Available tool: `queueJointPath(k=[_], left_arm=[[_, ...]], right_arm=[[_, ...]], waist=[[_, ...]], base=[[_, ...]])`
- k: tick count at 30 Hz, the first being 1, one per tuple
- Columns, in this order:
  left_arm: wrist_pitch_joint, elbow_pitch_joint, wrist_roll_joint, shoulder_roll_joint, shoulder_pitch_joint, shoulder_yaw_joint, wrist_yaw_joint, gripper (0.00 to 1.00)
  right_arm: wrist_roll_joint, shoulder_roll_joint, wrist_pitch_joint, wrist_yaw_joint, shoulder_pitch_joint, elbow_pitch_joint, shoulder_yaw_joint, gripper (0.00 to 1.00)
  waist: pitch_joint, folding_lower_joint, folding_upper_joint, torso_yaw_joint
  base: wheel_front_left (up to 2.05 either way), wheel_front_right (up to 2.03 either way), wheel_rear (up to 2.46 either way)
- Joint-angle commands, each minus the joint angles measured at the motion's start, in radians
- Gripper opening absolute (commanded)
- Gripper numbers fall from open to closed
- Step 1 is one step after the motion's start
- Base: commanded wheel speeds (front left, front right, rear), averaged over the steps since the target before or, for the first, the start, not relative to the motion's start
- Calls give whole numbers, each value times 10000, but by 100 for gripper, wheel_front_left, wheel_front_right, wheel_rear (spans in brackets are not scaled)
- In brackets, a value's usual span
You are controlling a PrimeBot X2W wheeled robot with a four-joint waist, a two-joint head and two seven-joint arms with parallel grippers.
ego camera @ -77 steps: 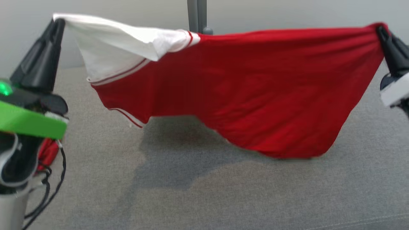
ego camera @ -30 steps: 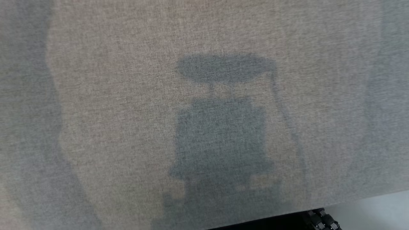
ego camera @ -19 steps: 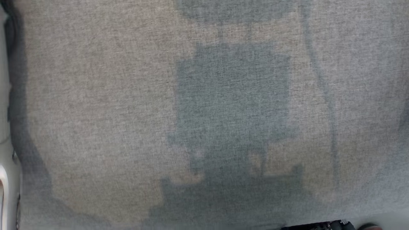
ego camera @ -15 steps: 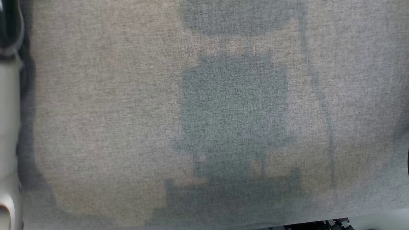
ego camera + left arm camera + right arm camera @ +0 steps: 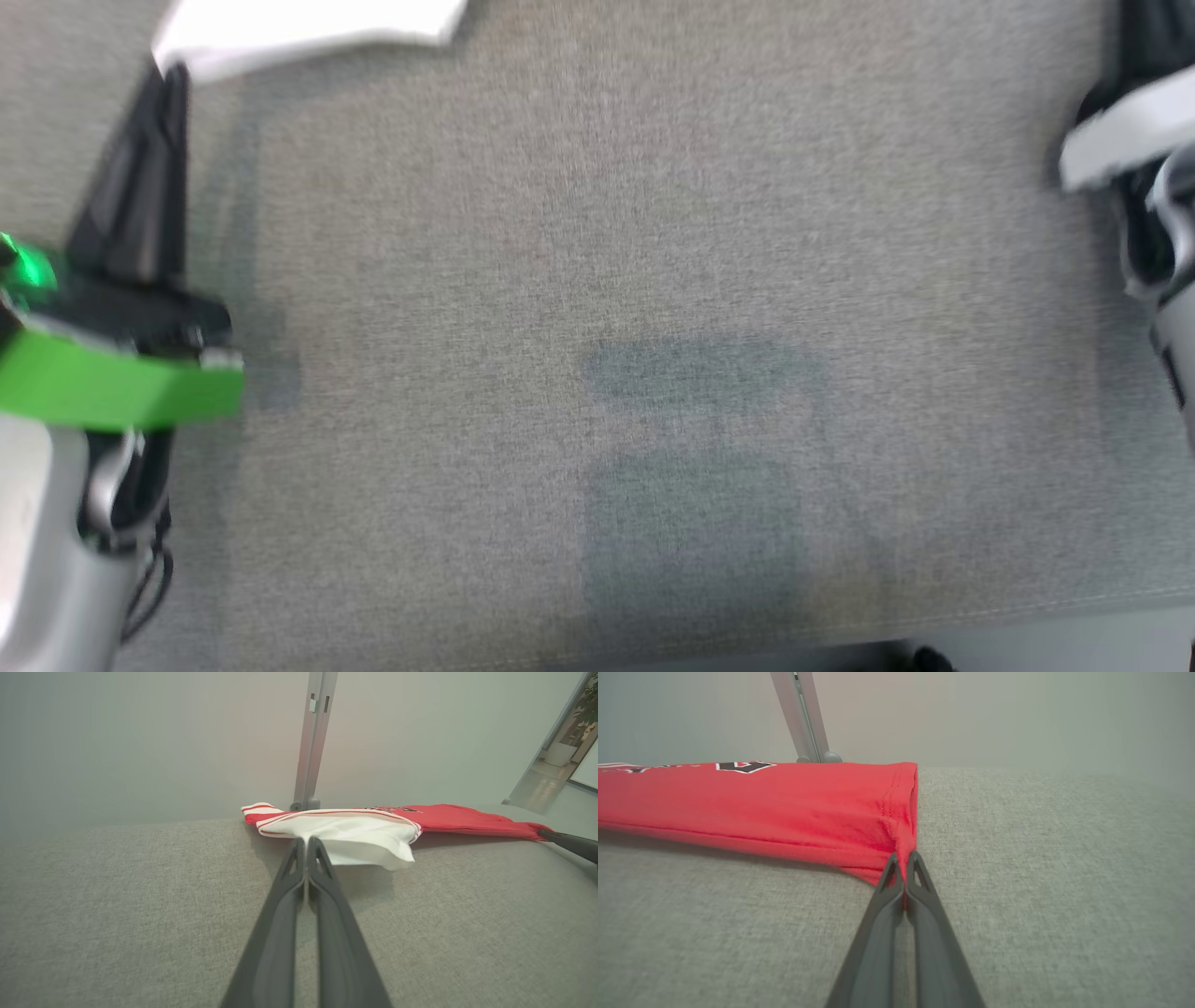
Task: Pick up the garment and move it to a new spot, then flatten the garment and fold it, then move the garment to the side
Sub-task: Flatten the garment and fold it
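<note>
L hand (image 5: 306,841), R hand (image 5: 903,857) tight on garment (image 5: 784,802), mostly off-frame in head view

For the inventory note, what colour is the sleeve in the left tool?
The sleeve is white with red stripes, best seen in the left wrist view.

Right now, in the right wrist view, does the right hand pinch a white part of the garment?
No, the right hand pinches a red hemmed corner of the garment.
</note>
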Motion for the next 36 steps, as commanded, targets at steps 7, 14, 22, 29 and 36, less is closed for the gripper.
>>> queueJointPath(k=[7,14,22,29,36], left_arm=[[308,-540,-646,518,3282,-486,220,0],[520,-1336,-900,300,5153,-790,762,0],[723,-2145,-1115,129,6409,-1127,1157,0],[1086,-2917,-1215,164,6951,-1394,1401,0],[1165,-2495,-1471,-268,5883,-1421,1205,0]], right_arm=[[1720,-757,47,-29,2509,-42,1302,0],[1980,-1160,47,-28,4290,-973,1241,0],[1813,-1283,47,-26,6211,-2086,586,0],[1347,-1610,47,-25,7719,-3188,325,0],[1247,-1483,47,-25,6940,-2662,952,0]], waist=[[-3800,1,0,37],[-4715,1,0,40],[-5160,1,0,110],[-4964,1,0,9],[-4615,1,0,-306]], base=[[0,0,0],[0,0,0],[0,0,0],[0,0,0],[0,0,0]])
